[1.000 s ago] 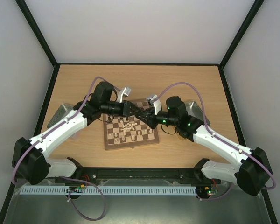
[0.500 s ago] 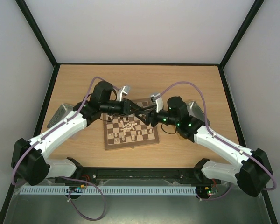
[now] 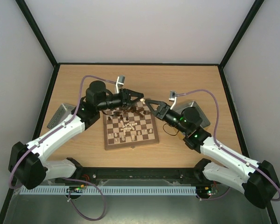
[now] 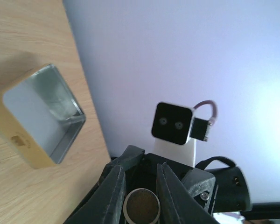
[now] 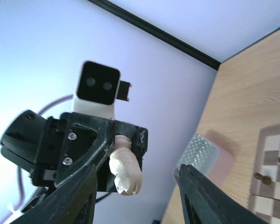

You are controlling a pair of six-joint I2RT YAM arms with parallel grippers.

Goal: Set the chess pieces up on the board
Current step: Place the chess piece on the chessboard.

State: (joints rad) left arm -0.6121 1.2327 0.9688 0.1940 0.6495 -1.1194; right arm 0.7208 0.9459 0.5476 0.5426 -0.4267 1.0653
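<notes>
Above the far edge of the board (image 3: 130,145), my left gripper (image 3: 137,97) clamps a pale piece (image 5: 125,170); my right gripper (image 3: 150,102), fingers released, faces it close by. Other pieces (image 3: 127,126) sit on the board.

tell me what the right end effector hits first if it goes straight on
Most likely the cream chess piece gripped by the left end effector, straight ahead in the right wrist view; depth is unclear.

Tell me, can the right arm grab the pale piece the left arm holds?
Probably yes. The right end effector is open and faces the piece with nothing between them. The piece's end sticks out past the left end effector, which is shut on it.
</notes>
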